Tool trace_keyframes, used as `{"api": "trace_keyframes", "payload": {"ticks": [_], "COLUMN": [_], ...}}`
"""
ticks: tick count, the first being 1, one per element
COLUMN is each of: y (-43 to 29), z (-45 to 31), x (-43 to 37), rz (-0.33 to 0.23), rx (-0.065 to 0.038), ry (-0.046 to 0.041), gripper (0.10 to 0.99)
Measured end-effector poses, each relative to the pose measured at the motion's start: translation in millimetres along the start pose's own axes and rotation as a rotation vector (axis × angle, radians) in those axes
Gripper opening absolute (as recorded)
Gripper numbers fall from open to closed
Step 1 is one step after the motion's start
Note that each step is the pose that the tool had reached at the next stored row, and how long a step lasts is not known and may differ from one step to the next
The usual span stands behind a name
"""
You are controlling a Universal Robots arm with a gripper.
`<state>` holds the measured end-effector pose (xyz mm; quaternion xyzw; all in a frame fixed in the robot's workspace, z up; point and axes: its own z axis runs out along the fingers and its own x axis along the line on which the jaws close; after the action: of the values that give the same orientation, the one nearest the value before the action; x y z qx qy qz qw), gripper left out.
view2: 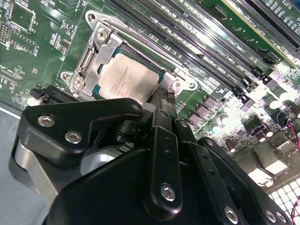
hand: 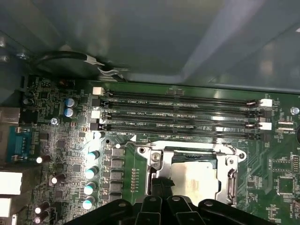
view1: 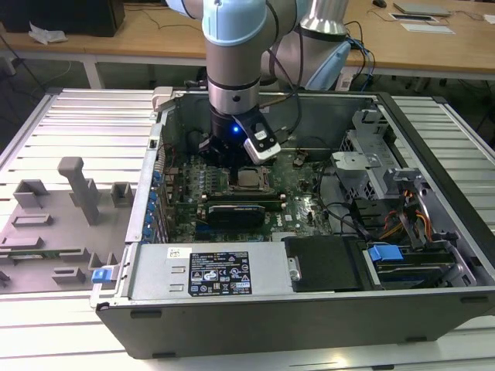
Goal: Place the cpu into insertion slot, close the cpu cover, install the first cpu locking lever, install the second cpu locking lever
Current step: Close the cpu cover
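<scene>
Exterior wide; both wrist views close, share cpu (view2: 125, 77) (hand: 194, 180).

White sticker (view1: 219, 273) on the silver box (view1: 155, 277), print unreadable, lettering beside the memory slots (hand: 178, 112) likewise

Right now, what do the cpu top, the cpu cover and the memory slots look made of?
cpu: looks like a metal lid, pale silver-beige, with a soft matte sheen.
cpu cover: probably stamped steel, bright silver, with glare along its bent edges.
memory slots: likely black plastic, with a dull moulded look and white end clips.
</scene>
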<state>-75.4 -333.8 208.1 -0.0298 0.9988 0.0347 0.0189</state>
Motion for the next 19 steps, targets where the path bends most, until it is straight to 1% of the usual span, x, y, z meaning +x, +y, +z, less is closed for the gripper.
{"api": "trace_keyframes", "payload": {"ticks": [5,10,12,16,19], "y": [0.0,-0.2,-0.3,-0.7,-0.7], "z": [1.2,1.6,1.7,1.9,1.9], "x": [0.1,-2.3,-3.8,-9.7,-10.3], "rz": [0.000,-0.005,-0.008,-0.013,-0.014], "rx": [0.000,0.000,0.000,-0.001,-0.001], "ry": [0.0000,0.0003,0.0007,0.0009,0.0010], "gripper": [0.106,0.106,0.106,0.106,0.106]}}
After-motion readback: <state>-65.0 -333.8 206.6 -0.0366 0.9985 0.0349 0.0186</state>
